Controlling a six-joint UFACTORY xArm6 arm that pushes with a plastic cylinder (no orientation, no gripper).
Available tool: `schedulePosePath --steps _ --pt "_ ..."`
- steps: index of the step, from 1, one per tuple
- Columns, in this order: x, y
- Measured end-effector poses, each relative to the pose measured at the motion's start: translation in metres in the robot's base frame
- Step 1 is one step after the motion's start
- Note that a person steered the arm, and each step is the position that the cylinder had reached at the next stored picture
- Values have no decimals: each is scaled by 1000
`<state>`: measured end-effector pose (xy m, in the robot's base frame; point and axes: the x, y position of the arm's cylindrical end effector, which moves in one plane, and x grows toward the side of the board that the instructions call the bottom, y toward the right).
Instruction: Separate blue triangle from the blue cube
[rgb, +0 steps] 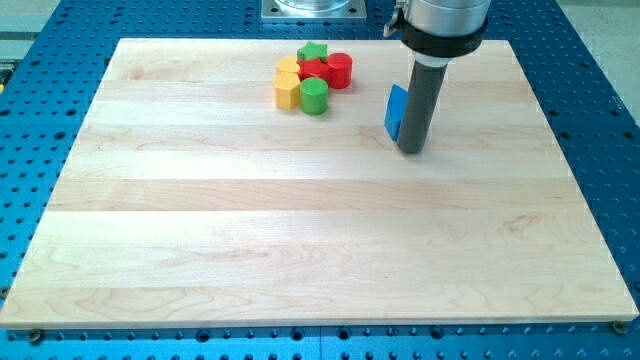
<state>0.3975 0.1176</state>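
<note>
One blue block shows just left of my tip, which has no jaws; the rod may hide another, so a blind push could drag both together.

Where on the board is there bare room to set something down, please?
The whole lower half of the board is bare, as is the view's left strip beside the cluster. It is crowded near the top: yellow block, green cylinder, red cylinder and green star bunch together. My tip touches the blue block, right of them.
</note>
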Motion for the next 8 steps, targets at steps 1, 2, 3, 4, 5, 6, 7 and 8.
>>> schedulePosePath --steps 1,2,3,4,5,6,7,8 --pt "-14 4" --pt "-30 40" --pt "-57 50" --pt "-64 30" --pt "-66 5" --pt "-68 -13" --pt "-68 -14" --pt "-74 -20"
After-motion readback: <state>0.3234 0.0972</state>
